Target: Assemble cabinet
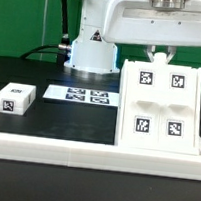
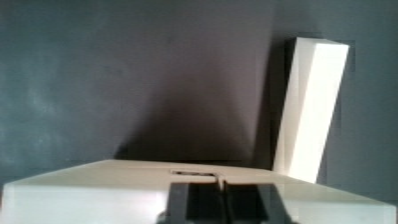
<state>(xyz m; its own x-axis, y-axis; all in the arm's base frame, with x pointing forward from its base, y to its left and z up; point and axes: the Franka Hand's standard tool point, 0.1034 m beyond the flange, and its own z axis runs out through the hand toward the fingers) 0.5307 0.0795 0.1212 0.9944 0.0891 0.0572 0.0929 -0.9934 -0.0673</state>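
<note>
Exterior view: the cabinet (image 1: 158,107) stands upright on the table (image 1: 56,119) at the exterior view's right, with its four-tag face toward the camera and its base just behind the white rail (image 1: 83,147). The gripper (image 1: 159,54) sits at the cabinet's top edge; it is shut. A block (image 1: 16,100) lies well apart at the exterior view's left, and the marker board (image 1: 87,93) lies farther back between the two.

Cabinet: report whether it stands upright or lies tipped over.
Upright: in the exterior view the cabinet stands on the black table, its four-tagged face vertical, its side edges straight, with no lean.
</note>
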